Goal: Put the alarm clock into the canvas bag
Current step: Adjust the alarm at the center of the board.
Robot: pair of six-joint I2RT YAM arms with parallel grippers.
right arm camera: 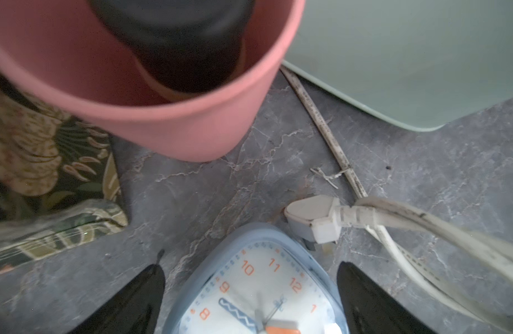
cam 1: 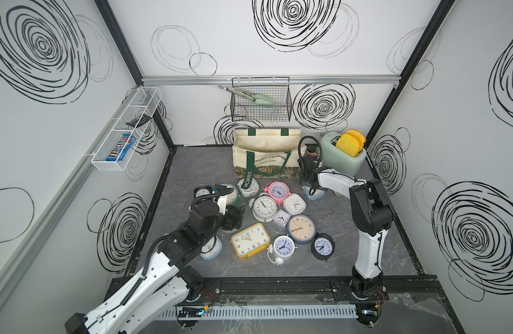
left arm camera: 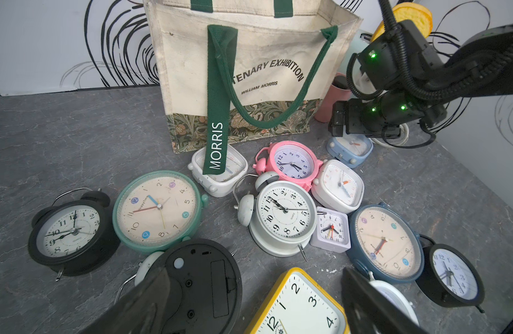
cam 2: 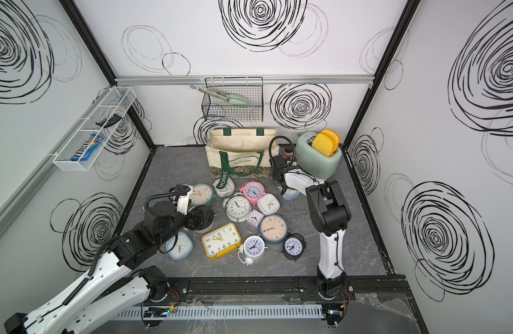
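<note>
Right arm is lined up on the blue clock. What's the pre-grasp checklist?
1. Right gripper open: ok, jaws stand wide.
2. Light blue clock between the jaws: ok, roughly centred.
3. Power plug clear of the grip: cannot tell; it lies right beside the clock.
4. Canvas bag upright, mouth open: ok.
5. Lift path to the bag: cannot tell; pink cup stands close by.
6. Left gripper out of the way: ok; open, empty, well apart.

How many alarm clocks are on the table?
14: black twin-bell, green round, handle-covered white, pink, white square, grey twin-bell, lilac, navy round, small black, lavender twin-bell, yellow, face-down black, blue square at right gripper, second blue square beneath left arm. Others may be hidden.
</note>
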